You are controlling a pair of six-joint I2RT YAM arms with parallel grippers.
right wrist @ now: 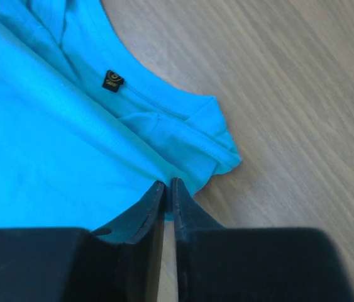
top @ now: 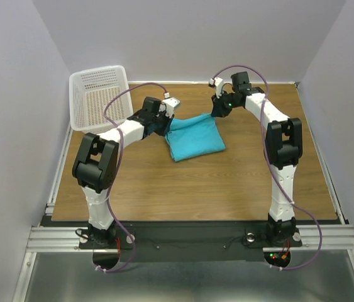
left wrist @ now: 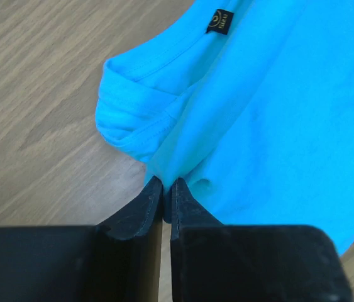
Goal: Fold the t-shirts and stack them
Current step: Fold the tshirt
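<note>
Cloth first: one turquoise t-shirt [top: 194, 138] lies on the wooden table [top: 227, 189], folded into a rough rectangle a little behind the middle of the surface, between the two arms. No second shirt shows in any view. One small dark neck label [left wrist: 219, 19] with a gold mark sits on the collar band, and it is seen from both wrist cameras.

Two grippers are at the shirt, one at each far corner. The left gripper [top: 166, 124] is at the shirt's left rear corner; from its wrist its two black fingers [left wrist: 140, 211] stand almost together, only a thin slit between them, with the bunched hem of the cloth caught at the tips. The right gripper [top: 217, 112] is at the right rear corner, and its two fingers [right wrist: 138, 214] are likewise nearly closed, pinching the folded edge just beside a curled sleeve.

One white plastic mesh basket [top: 79, 100] stands tilted against the wall at the table's far left corner, well apart from the shirt, with nothing visible in it. Two purple cables, one per arm, loop above the forearms.
</note>
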